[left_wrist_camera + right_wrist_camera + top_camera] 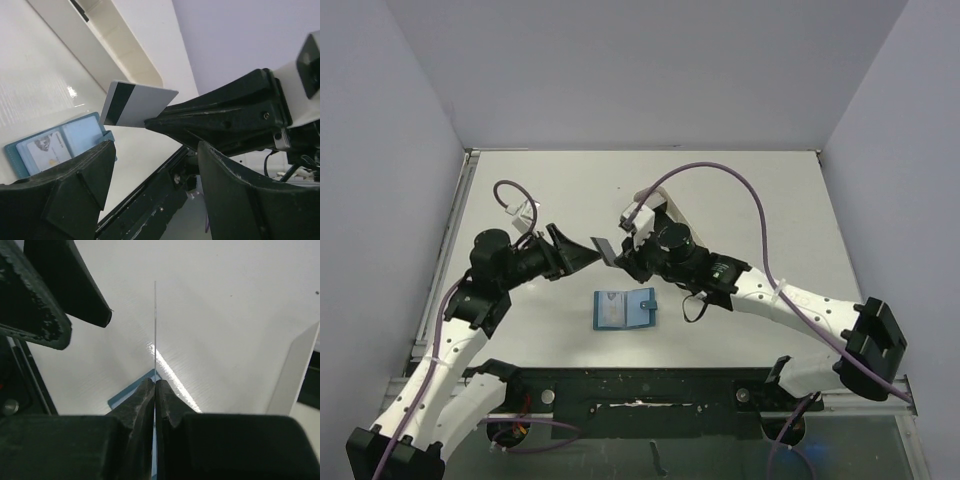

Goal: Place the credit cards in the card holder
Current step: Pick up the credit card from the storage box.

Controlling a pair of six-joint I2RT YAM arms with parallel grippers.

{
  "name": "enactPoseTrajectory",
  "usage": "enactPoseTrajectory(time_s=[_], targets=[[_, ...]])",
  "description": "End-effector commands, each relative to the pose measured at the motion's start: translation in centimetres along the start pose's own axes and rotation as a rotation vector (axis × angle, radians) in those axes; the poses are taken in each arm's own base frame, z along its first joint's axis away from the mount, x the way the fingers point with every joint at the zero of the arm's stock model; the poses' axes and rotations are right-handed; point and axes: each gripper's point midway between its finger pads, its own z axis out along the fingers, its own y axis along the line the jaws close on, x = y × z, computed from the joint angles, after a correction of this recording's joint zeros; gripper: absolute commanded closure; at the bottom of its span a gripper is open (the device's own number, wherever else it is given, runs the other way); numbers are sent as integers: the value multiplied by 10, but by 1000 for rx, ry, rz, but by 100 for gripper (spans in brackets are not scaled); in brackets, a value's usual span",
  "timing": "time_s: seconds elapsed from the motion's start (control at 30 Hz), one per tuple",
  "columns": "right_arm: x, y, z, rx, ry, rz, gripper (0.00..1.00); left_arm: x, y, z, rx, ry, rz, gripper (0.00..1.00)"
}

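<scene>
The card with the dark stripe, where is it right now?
Top view: the card is held up mid-table in the right pincer, facing the open left pincer; the open blue card holder lies just below it in the picture.

A credit card sits between left claw and right claw, behind the card holder on the table.

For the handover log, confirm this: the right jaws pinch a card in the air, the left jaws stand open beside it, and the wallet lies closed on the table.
Not quite. The wallet lies open, not closed; the top view shows its inside pockets. The rest stands: the right jaws pinch the card in the air, and the left jaws stand open beside it.
</scene>
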Motion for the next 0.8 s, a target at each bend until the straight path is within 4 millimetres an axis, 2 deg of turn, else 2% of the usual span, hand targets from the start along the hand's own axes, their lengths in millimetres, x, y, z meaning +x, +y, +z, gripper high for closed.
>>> enactPoseTrajectory(time_s=[0.0,0.17,0.37,0.43,0.57,0.77], targets=[[-43,8,-22,13,-160,354,100,-28,-44,-16,117,-115,14,36],[-49,19,-36,-56,-224,511,100,-26,-43,-19,123,-128,-9,34],[-60,43,-53,-252,-289,604,100,-22,-46,-17,148,-98,-16,35],[-56,47,-54,-277,-289,623,100,-19,-47,-16,160,-84,-16,36],[-50,54,-53,-331,-284,670,100,-13,-53,-17,212,-60,-31,45],[-52,66,-52,-423,-290,693,100,-2,-43,-11,222,-17,-61,49]])
